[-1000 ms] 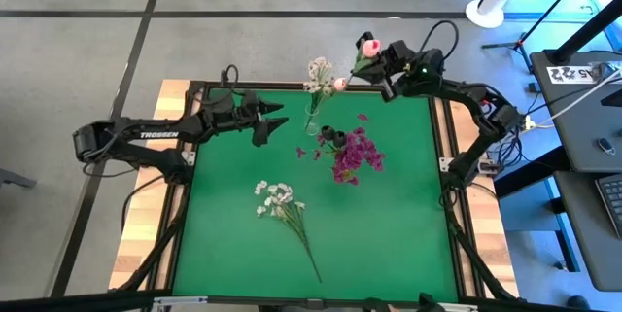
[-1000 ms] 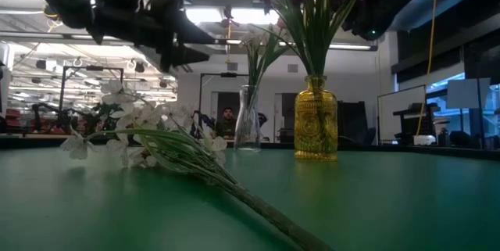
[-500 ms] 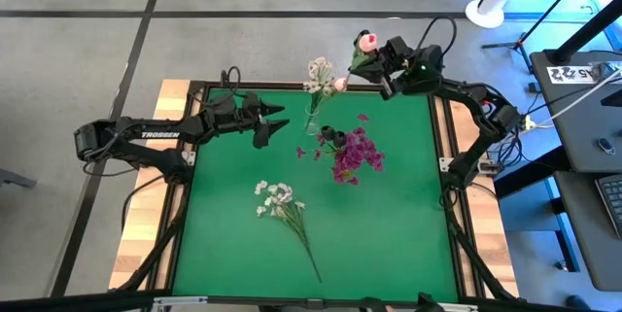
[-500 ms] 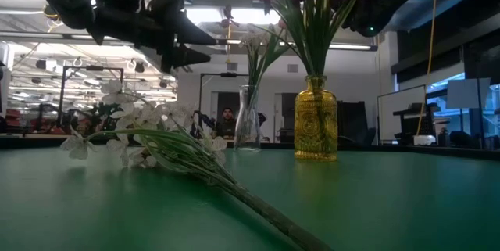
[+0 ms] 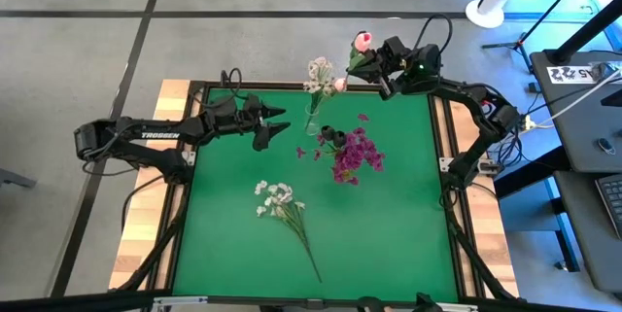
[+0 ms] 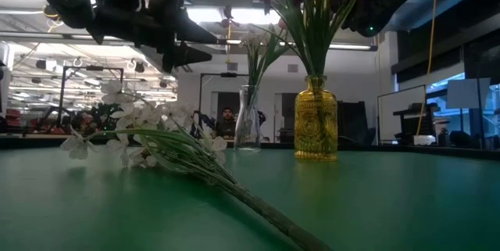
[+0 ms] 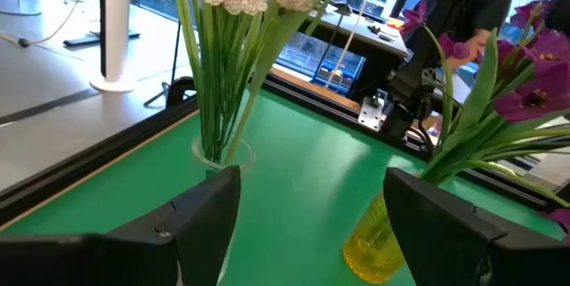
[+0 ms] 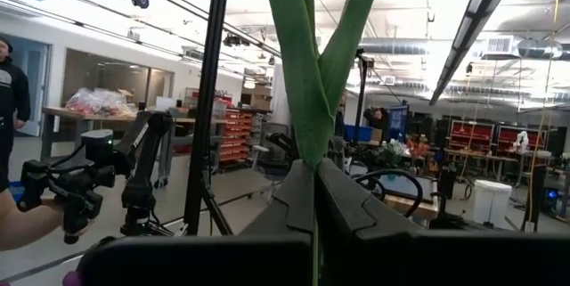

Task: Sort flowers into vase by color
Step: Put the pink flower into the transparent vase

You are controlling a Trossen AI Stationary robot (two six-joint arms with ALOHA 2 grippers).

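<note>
The left hand (image 5: 275, 121) is hovering over the worktop (image 5: 233, 244), fingers spread and carrying nothing, facing the clear vase (image 7: 220, 157). A white spray (image 5: 282, 204) is lying loose on the worktop, unsorted. The clear vase is holding white and pale pink stems; just beside it, the amber vase (image 6: 316, 128) is holding the magenta clusters (image 5: 356, 153). At the far right edge, the right hand (image 5: 381, 63) is clenching a pink bud's stem (image 8: 312, 63), raised off the worktop. Judgement: a pink flower is being carried for placement; next, the stem needs lowering upright into the clear vase's mouth.
</note>
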